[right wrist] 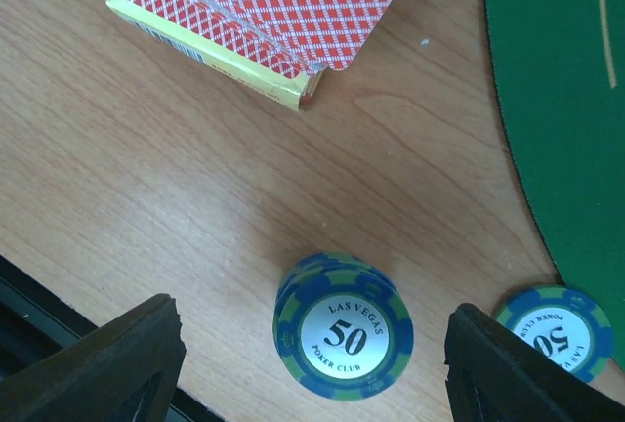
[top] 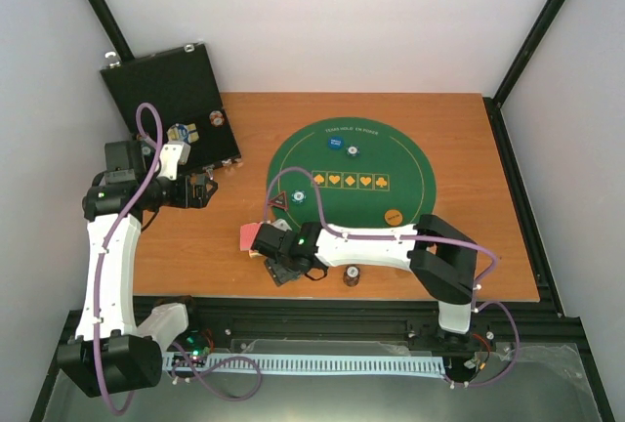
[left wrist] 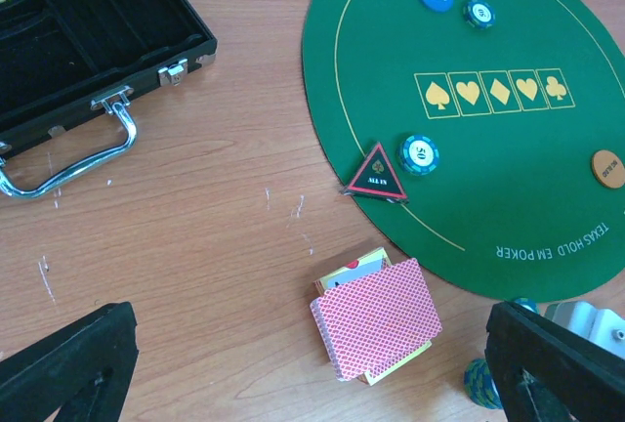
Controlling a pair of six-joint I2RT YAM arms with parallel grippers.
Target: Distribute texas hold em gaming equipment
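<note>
**Right claw straddling a chip stack beside the mat**

At the left, our left claw hangs spread and empty just near the open black case, well apart from the play. Further right on the worktop lies the red-backed deck of cards. Nearer us stands the blue-green chip stack, just off the green mat. Our right claw is spread with one finger either side of that stack, touching nothing. A single chip lies at the mat's rim beside the right finger. We judge this to be the pick-up of the stack for a seat on the mat. Next we must sink lower and pinch evenly, so the stack does not shear and the loose chip stays put.
</note>
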